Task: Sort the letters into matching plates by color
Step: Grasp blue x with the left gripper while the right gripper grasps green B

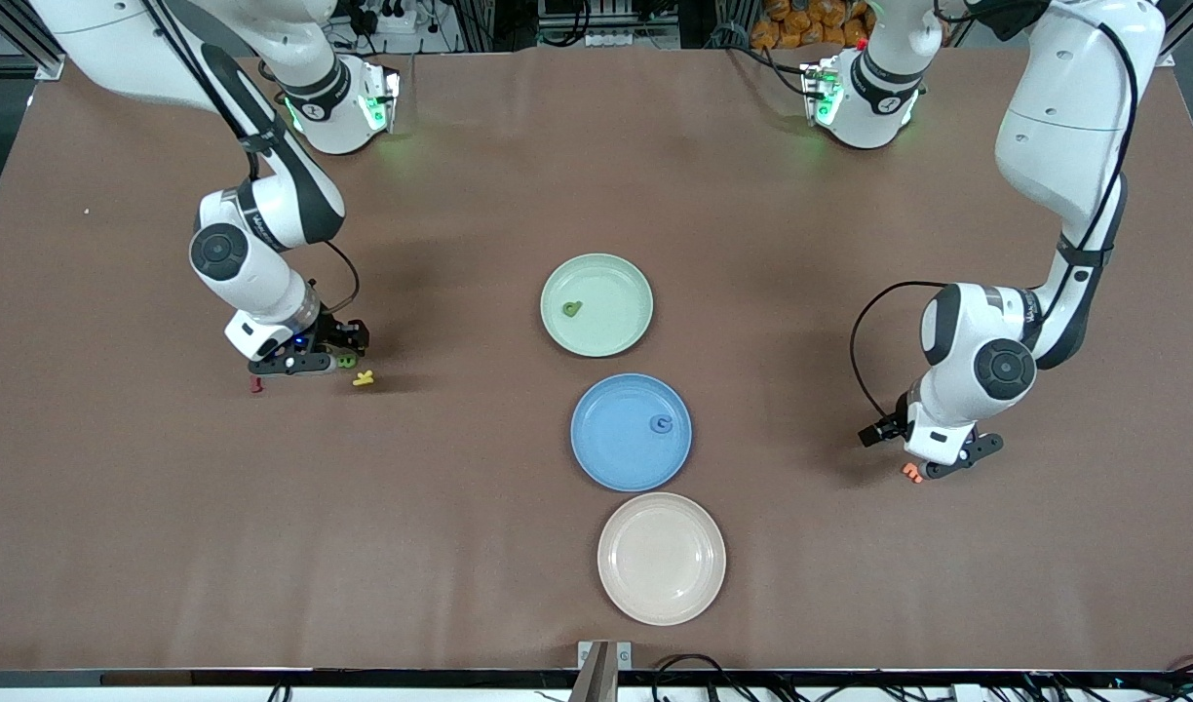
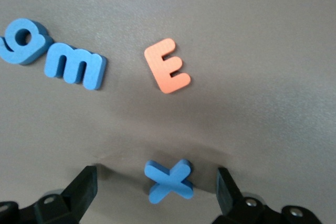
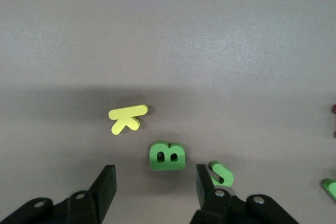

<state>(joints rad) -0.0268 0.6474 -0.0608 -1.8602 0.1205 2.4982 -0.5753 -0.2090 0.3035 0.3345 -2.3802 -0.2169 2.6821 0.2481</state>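
right gripper (image 3: 152,192) | fingers spread astride green b (image 3: 167,156), low at the table beside yellow k (image 3: 127,118) | left gripper (image 2: 157,192) spread astride blue x (image 2: 169,181) | risk: finger snags neighbouring green j (image 3: 222,173), b skews.

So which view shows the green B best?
The right wrist view: the B lies plainly readable between the right gripper's open fingers. The front view shows only a green speck under that gripper; the left wrist view shows nothing of it.
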